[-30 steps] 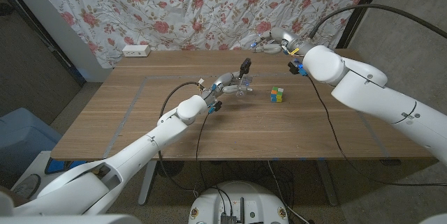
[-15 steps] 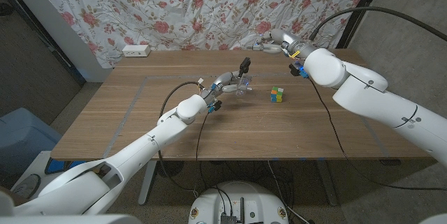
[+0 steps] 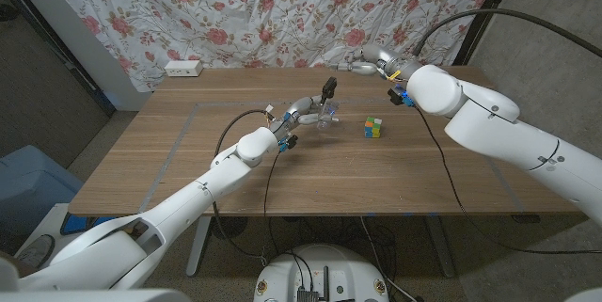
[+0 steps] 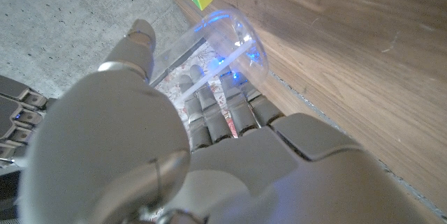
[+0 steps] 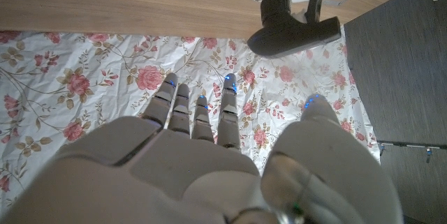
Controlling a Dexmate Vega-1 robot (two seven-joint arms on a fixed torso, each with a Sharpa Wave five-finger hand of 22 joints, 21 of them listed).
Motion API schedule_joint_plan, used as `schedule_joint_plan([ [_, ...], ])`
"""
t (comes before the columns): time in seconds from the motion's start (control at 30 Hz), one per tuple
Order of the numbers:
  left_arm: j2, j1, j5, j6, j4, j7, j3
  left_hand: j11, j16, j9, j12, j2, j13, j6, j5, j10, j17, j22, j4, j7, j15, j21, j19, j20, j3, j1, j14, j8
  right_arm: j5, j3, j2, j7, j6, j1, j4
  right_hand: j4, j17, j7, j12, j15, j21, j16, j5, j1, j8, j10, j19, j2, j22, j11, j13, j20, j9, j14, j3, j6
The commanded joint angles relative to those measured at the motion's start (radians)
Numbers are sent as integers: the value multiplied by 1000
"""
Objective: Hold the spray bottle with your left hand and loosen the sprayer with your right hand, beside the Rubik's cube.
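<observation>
Left hand (image 3: 299, 111) gripping spray bottle (image 3: 324, 112) mid-frame, beside Rubik's cube (image 3: 374, 128); right hand (image 3: 362, 61) open, upper right.

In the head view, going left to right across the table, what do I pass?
White power strip → left hand gripping the clear spray bottle → Rubik's cube. The right hand hangs at the table's far edge, roughly above the gap between bottle and cube, so it is left unranked.

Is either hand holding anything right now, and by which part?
The left hand grips the spray bottle around its clear body, below the black sprayer. The right hand holds nothing, fingers spread, off the sprayer.
</observation>
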Motion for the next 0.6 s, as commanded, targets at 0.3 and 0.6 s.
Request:
schedule_joint_plan([
  [0.3,12,22,-1,25,-30,14,-5,-13,-4,1,-3,115,2,19,-1,28,1,6,22,17,-110,-4,8,-20,30,-117,6,5,-27,-105,14,76,-154,95,-31,17,0,28,7,7,10,1,-55,-78,3,-5,-21,10,8,24,5,-1,11,-1,-22,10],
  [0.6,13,25,-3,29,-34,16,-6,-13,-2,1,-3,115,3,19,-1,29,3,6,21,17,-110,-4,9,-20,30,-118,7,5,-44,-164,20,104,-206,145,-43,31,-1,43,7,7,15,0,-82,-127,1,-10,-18,15,8,25,4,-2,15,-1,-35,5],
])
